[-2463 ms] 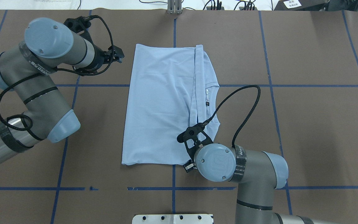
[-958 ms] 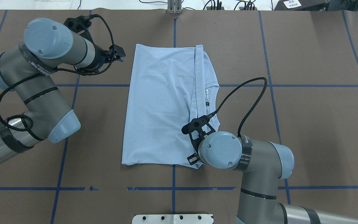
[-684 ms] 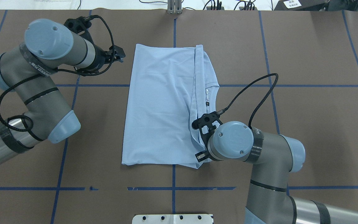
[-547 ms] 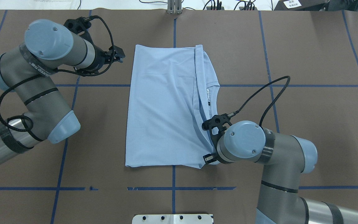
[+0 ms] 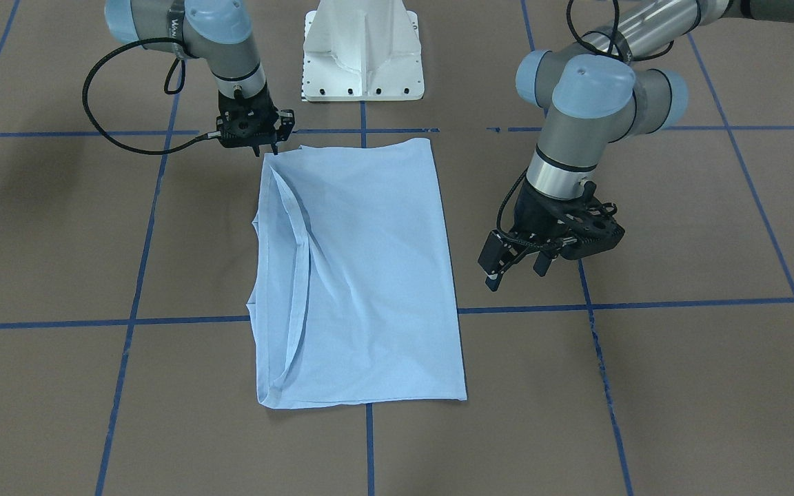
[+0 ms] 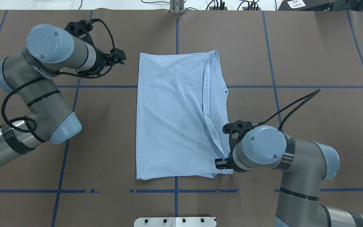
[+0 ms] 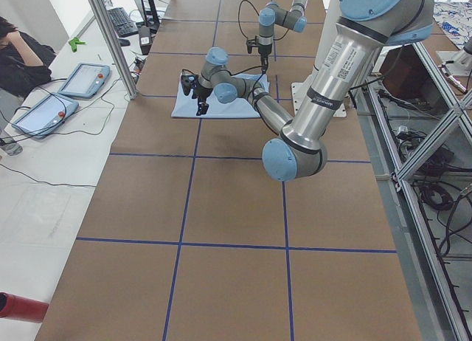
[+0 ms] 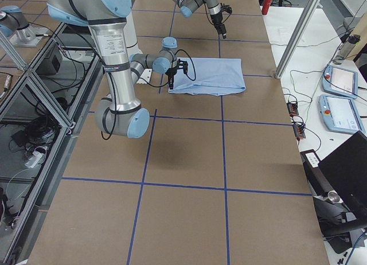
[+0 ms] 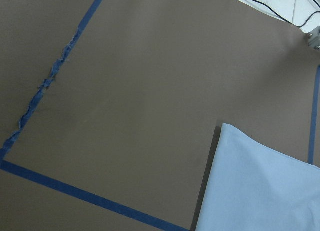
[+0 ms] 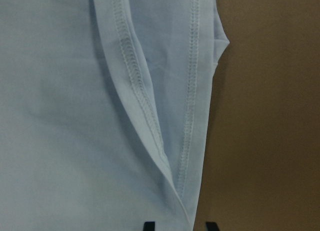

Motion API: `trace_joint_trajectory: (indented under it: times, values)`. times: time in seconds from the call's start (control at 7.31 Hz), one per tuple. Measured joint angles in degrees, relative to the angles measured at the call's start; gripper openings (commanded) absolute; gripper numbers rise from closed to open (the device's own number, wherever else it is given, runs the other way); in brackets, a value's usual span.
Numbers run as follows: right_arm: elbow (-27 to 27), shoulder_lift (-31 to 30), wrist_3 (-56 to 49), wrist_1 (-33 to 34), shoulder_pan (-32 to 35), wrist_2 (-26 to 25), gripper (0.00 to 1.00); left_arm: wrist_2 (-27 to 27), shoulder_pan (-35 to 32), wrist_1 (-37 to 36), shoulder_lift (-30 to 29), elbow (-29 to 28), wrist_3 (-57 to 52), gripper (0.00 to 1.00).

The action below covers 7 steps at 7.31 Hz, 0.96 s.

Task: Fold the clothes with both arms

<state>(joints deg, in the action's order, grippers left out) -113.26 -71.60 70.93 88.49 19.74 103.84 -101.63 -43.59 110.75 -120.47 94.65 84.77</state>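
Observation:
The light blue T-shirt [image 6: 175, 116] lies folded lengthwise into a long rectangle on the brown table, with a hemmed flap along its right side; the print and neck label are hidden. My right gripper [image 6: 220, 164] is at the shirt's near right corner, opening around the hem there. It also shows in the front view [image 5: 269, 148], and in the right wrist view the hem [image 10: 190, 156] runs down between its fingertips [image 10: 148, 225]. My left gripper [image 6: 122, 57] is open and empty, hovering left of the shirt's far left corner [image 9: 250, 191], apart from it [image 5: 514, 272].
The white pedestal base [image 5: 362, 48] stands at the near table edge. Blue tape lines [image 6: 273, 86] grid the brown table. An aluminium post [image 7: 110, 38], tablets [image 7: 81, 79] and a seated operator [image 7: 18, 57] are beyond the table's far side.
My right gripper has moved right, pulling the shirt's near right corner and the whole shirt to the right; the neck label is now covered. The left arm barely moved.

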Motion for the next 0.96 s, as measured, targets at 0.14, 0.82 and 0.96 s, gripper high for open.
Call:
trace_joint_trajectory:
  times: [0.14,0.82,0.96]
  values:
    - [0.25,1.11,-0.27,-0.04,1.49,-0.04,1.00,-0.03,0.00,0.39,-0.01,-0.22,-0.10,1.00]
    - [15.22,15.18,-10.10,0.32,10.10,-0.57,0.76,0.02,0.00,0.58,-0.11,-0.27,-0.67,1.00]
    - [17.72,17.05,-12.03,0.35,10.57,-1.01,0.67,0.01,0.00,0.60,-0.11,-0.27,-0.66,1.00]
